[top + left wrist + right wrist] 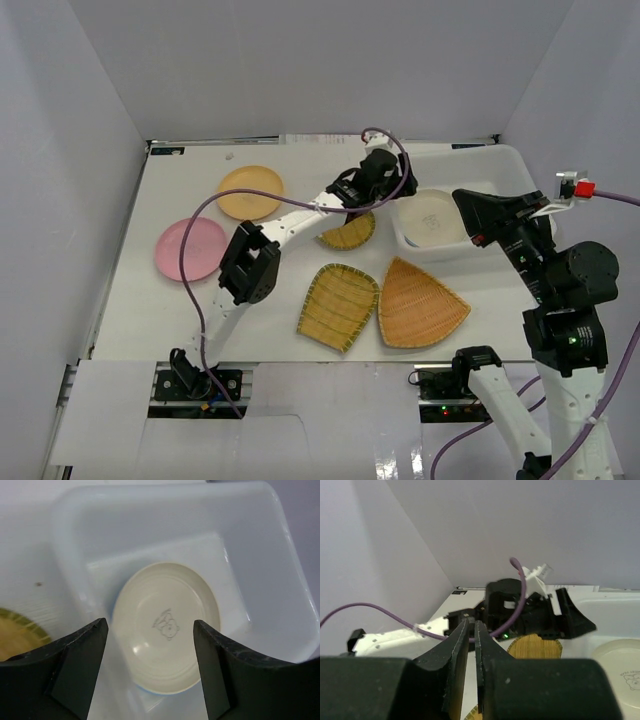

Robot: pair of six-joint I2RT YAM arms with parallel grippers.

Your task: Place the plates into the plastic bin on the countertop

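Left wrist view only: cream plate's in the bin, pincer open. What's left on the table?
Observer: Five: orange plate, pink plate, round tray, scoop tray, fan tray.
Operator: Right pincer?
Observer: Shut and empty, raised over the bin's near rim.
Operator: Closest tray to the bin?
Observer: Fan tray, just off its near left corner.

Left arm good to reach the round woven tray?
Likely yes: the open left gripper hangs just past the round woven tray, which lies bare except where the wrist overhangs it.
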